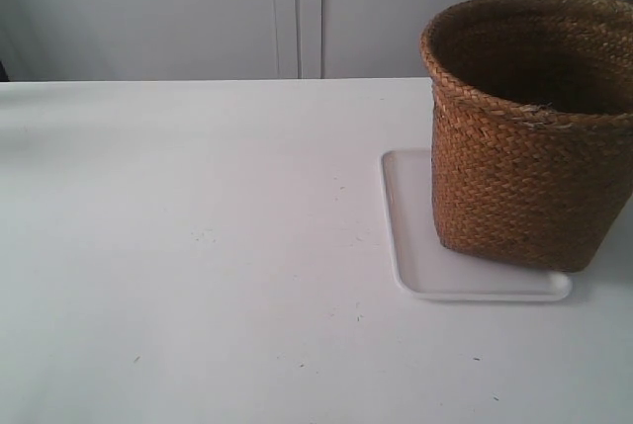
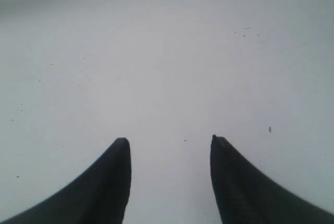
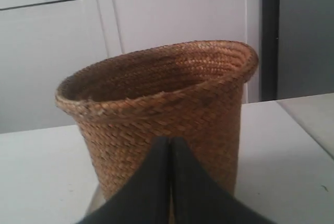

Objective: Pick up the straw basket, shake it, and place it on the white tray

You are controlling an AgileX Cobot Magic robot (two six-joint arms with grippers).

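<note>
Because it is braided from golden-brown straw, one round, flared-rim straw basket (image 1: 524, 147) is seen coarsely textured, set upright on one flat, glossy white tray (image 1: 415, 271) on a smooth white table (image 1: 198, 246). Two dark grippers are counted: the left gripper (image 2: 168, 138) is spread wide, and the right gripper (image 3: 168, 140) is pressed together, holding nothing, near the basket.

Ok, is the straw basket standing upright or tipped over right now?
Upright. The straw basket stands with its open mouth facing up and its base on the white tray.
</note>
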